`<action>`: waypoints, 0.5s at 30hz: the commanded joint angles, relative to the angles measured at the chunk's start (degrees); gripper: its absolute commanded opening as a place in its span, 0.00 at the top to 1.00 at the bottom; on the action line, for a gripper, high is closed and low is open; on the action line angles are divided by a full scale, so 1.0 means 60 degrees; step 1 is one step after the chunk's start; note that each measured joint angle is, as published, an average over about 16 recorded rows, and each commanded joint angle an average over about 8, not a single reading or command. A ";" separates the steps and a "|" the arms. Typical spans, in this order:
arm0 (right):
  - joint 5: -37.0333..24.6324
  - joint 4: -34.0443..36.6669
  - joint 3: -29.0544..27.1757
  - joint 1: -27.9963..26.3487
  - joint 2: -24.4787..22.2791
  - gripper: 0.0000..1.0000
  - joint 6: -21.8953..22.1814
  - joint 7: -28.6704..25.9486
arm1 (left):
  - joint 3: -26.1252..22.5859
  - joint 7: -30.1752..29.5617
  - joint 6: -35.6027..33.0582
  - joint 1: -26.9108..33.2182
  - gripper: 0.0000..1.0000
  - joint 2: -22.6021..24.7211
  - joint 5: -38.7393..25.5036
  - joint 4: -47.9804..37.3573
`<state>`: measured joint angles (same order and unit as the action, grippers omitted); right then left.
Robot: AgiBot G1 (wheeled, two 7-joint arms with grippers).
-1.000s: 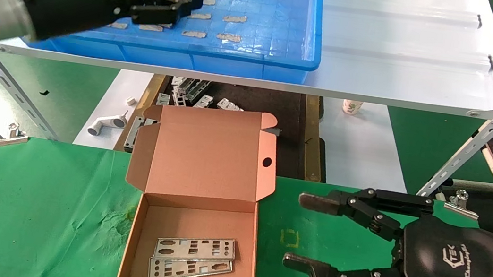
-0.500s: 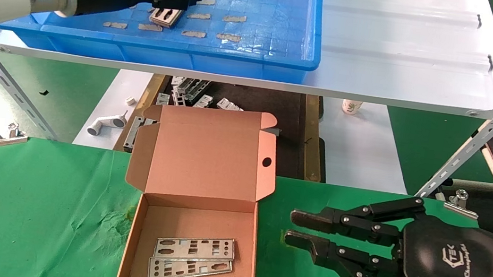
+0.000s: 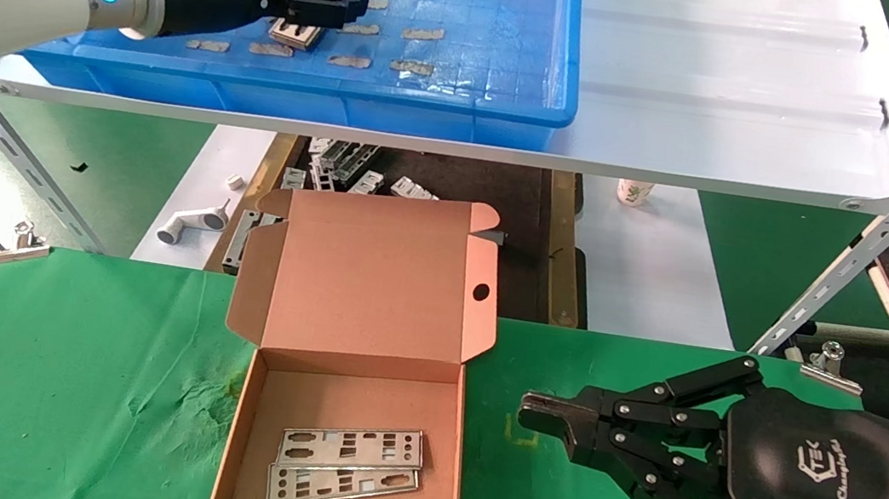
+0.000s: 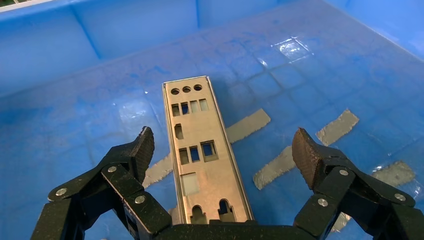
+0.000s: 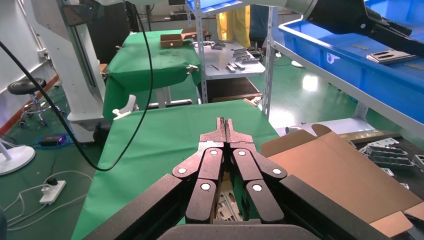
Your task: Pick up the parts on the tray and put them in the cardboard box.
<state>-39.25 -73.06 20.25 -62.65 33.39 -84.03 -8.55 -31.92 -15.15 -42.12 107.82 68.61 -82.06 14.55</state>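
Left gripper (image 4: 222,150) spread wide over the plate (image 4: 202,150) lying flat in the blue tray (image 3: 463,106), long axis running straight away between the fingers. Right gripper (image 3: 552,414) clenched beside the cardboard box (image 3: 368,308).

- In front of me lies a table under a green cloth (image 3: 68,372); the open cardboard box (image 3: 367,317) sits directly on it, near the middle.
- Beyond and above runs a white shelf board (image 3: 729,107), and the blue tray (image 3: 463,106) rests on its left part.
- Below that shelf, a white surface (image 3: 649,259) carries a white pipe fitting (image 3: 190,226) on the left.
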 commanded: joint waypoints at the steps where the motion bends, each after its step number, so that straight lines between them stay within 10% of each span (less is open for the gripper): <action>1: 0.0000 0.0000 0.0000 0.0000 0.0000 1.00 0.0000 0.0000 | 0.0011 0.0083 0.0013 0.0071 0.00 0.0062 0.0014 -0.0180; 8: 0.0001 0.0000 0.0001 0.0000 -0.0001 1.00 0.0001 0.0001 | 0.0088 0.0299 0.0015 0.0177 0.06 0.0261 0.0128 -0.0722; 15: 0.0002 0.0000 0.0002 -0.0001 -0.0001 1.00 0.0001 0.0001 | 0.0196 0.0585 0.0094 0.0257 0.55 0.0339 0.0270 -0.1047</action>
<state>-39.24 -73.06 20.27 -62.65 33.38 -84.02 -8.54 -30.78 -11.64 -41.53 109.37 70.64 -80.49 8.37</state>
